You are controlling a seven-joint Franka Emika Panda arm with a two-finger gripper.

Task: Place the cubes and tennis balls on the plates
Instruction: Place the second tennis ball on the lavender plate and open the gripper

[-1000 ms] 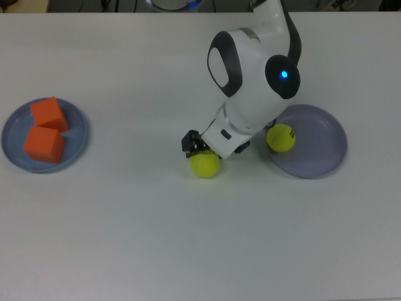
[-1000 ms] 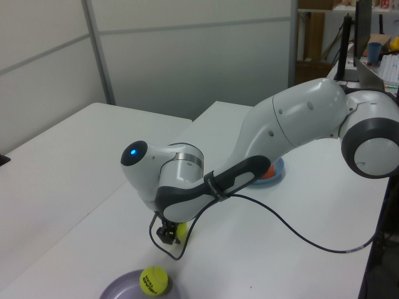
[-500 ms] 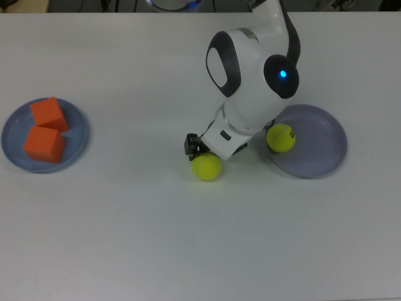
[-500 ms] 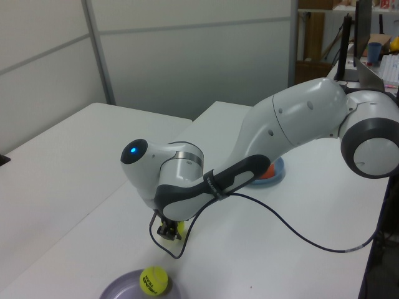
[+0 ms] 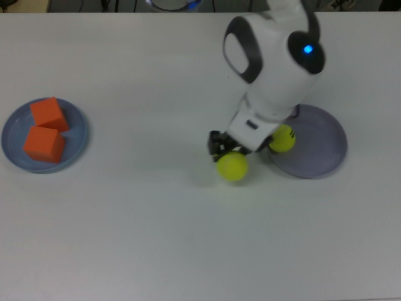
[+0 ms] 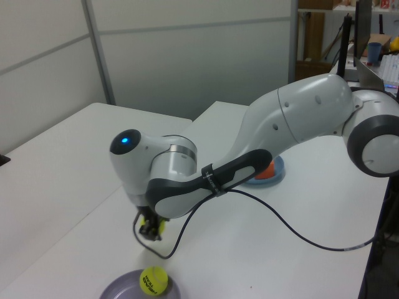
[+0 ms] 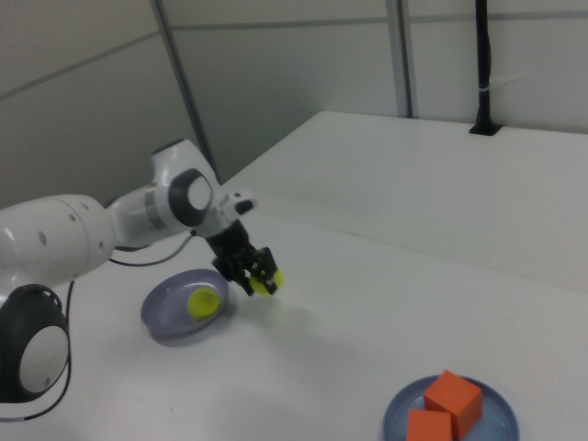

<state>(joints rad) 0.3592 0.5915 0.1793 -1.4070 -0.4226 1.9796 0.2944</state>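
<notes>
Altogether two orange cubes (image 5: 44, 130) sit on the blue plate (image 5: 75, 147); one tennis ball (image 5: 282, 138) lies on the lavender plate (image 5: 322, 147), while the gripper (image 5: 227, 157) clamps the second ball (image 5: 233, 167) above the table (image 5: 125, 238).

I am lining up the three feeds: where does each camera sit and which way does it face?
Top view: overhead, looking straight down on the white table; shows the arm's wrist and gripper.
Left view: beyond the pale lavender plate, facing along the whole arm.
Right view: beyond the light blue plate, facing the arm.
All share the gripped fuzzy yellow-green tennis ball.
</notes>
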